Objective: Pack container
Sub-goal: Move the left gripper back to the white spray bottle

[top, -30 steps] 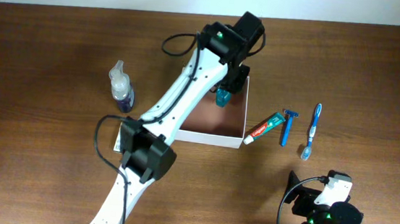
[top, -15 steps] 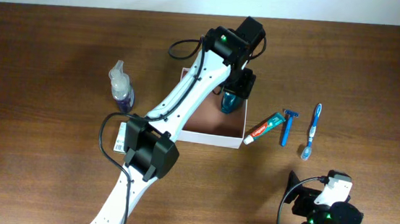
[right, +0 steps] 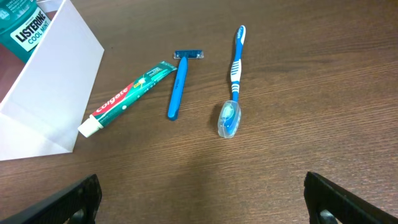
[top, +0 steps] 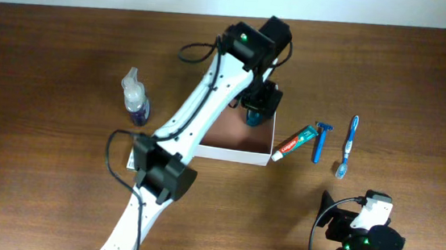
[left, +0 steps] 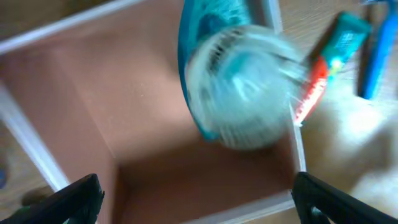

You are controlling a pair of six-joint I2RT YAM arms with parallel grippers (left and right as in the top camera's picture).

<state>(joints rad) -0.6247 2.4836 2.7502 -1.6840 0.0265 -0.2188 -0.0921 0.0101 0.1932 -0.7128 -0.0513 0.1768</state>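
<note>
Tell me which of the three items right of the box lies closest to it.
The toothpaste: its white cap end sits right by a corner of the box. The razor lies beyond it, and the toothbrush is farthest out.

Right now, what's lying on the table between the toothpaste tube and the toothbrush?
Only a blue razor, lying on the wood between the toothpaste tube and the toothbrush; the right wrist view shows it best.

Centre of the overhead view: container [top: 233, 153], white walls, reddish-brown inside; teal mouthwash bottle [top: 253, 116]. Right of centre: green, white and red toothpaste tube [top: 295, 141], blue razor [top: 318, 143], blue-and-white toothbrush [top: 348, 144]. Dark brown woodgrain table [top: 50, 61].
</note>
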